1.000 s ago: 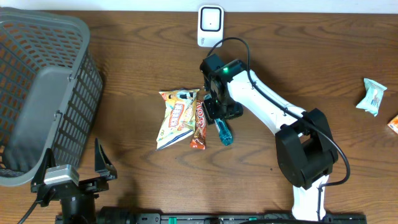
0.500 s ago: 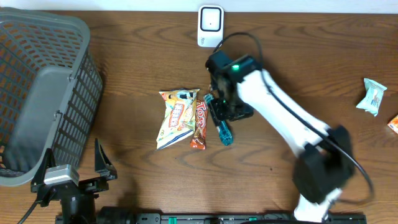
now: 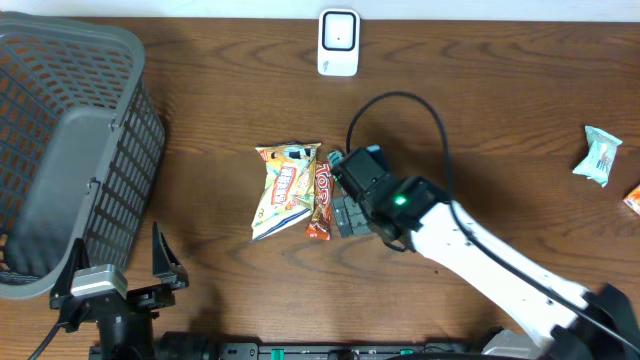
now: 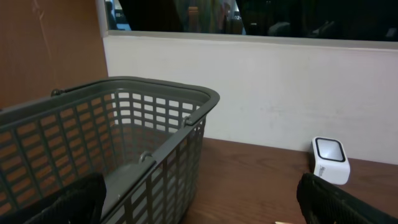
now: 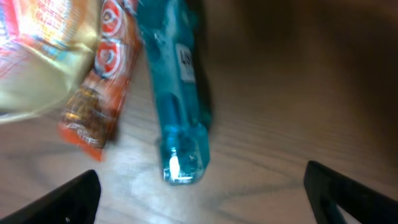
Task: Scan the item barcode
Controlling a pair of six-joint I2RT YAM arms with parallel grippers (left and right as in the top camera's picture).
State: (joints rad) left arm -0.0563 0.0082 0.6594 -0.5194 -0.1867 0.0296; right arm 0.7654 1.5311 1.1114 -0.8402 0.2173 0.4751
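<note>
At the far left a grey plastic basket (image 3: 70, 150) stands on the wooden table (image 3: 210, 110), its lattice wall and rim filling the left half of the left wrist view. Just in front of it, at the near edge, the left gripper (image 3: 115, 265) sits with its jaws wide apart and nothing between them. Near the middle of the table lies a yellow snack bag (image 3: 285, 190), and against its right edge a narrow orange bar wrapper (image 3: 320, 197) lies lengthwise. Just beside that wrapper is the blue tube (image 5: 180, 93), translucent with a white label, flat on the wood; from overhead it is hidden under the arm. The right gripper (image 5: 208, 196) hangs over the tube's near end with its jaws spread wide, one dark finger at each lower corner of the wrist view and neither touching the tube. The white barcode scanner (image 3: 339, 42) stands at the far edge of the table, well apart from the tube. At the far right lie a pale teal packet (image 3: 598, 155) and, cut off by the edge, an orange packet (image 3: 634, 201).
</note>
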